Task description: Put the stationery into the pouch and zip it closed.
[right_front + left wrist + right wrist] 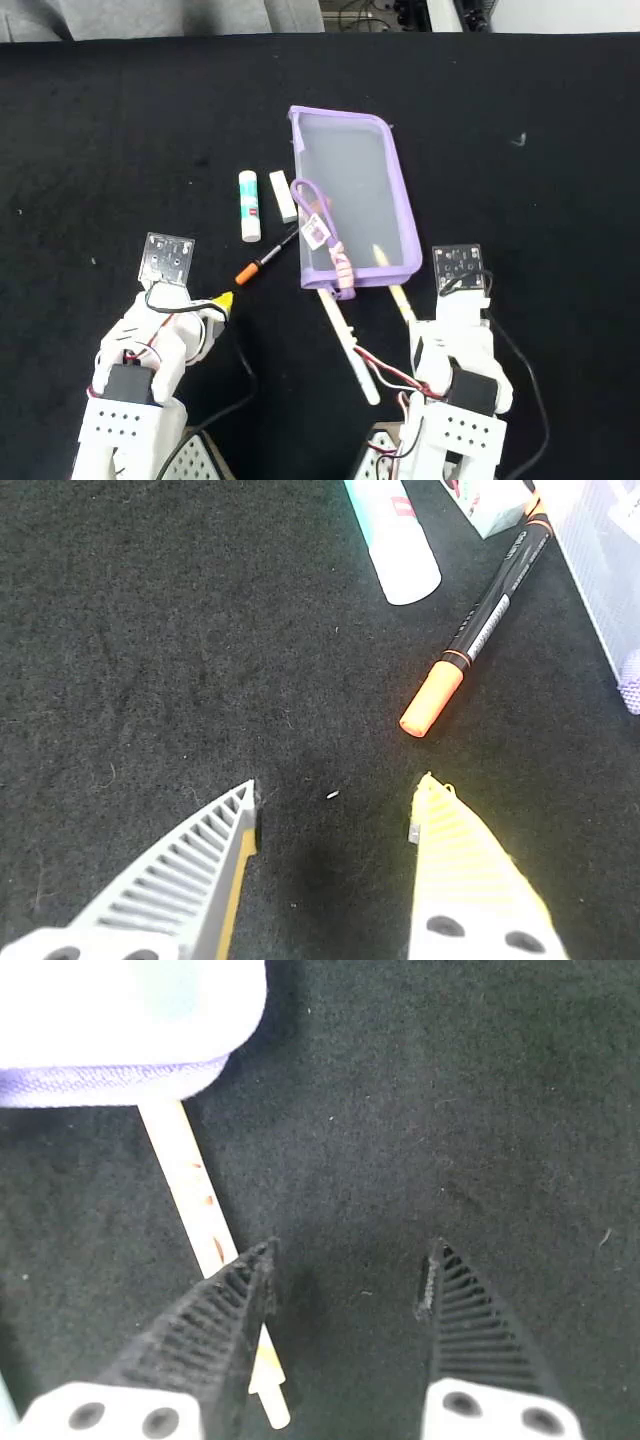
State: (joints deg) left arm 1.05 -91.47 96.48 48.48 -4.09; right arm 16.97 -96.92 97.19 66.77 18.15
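Left fingers (200, 865) spread, empty, orange-capped pen (480, 630) just ahead; right fingers (205, 1345) spread beside a pencil (185, 1175) at the pouch (120, 1020) edge. Glue stick (395, 540) lies outside too, so packing and zipping mostly remain, I'd judge.

Left claw (338, 782) gapes over black cloth (150, 660) — orange-capped pen (480, 630) just ahead, glue stick (395, 535) beyond.

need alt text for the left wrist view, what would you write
The left gripper hangs open over a black table, holding nothing. Just beyond its tips lies a black pen with an orange cap, and past it a glue stick, an eraser and the edge of the pouch.
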